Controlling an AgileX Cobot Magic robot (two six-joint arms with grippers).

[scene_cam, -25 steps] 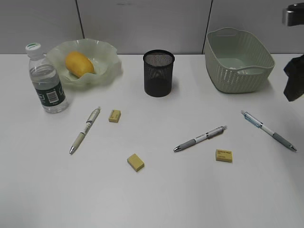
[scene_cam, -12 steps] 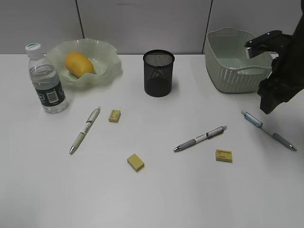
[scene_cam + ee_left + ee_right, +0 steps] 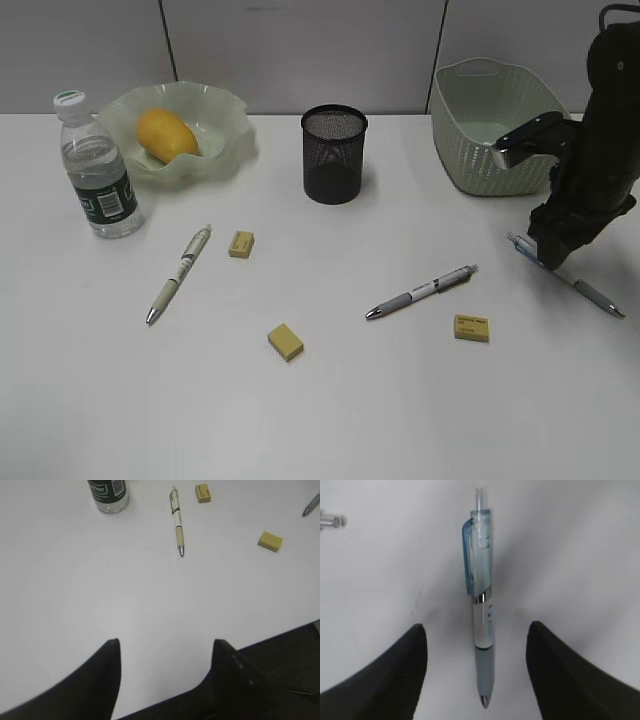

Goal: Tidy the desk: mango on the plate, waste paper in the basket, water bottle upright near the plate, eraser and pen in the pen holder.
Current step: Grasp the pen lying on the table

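The right gripper (image 3: 548,252) hides the middle of the blue pen (image 3: 592,292) in the exterior view. In the left wrist view, the water bottle (image 3: 108,494) is cut off by the top edge, only its base showing.

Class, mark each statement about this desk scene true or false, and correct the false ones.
1. The yellow-orange mango lies in the wavy-rimmed pale green plate. True.
2. The clear plastic water bottle lies on its side. False: it stands upright.
3. The right gripper is shut on the blue-clipped pen. False: its jaws are open either side of it.
4. The black wire-mesh pen holder holds a pen. False: none shows in it.
5. Three yellow erasers lie on the white desk. True.
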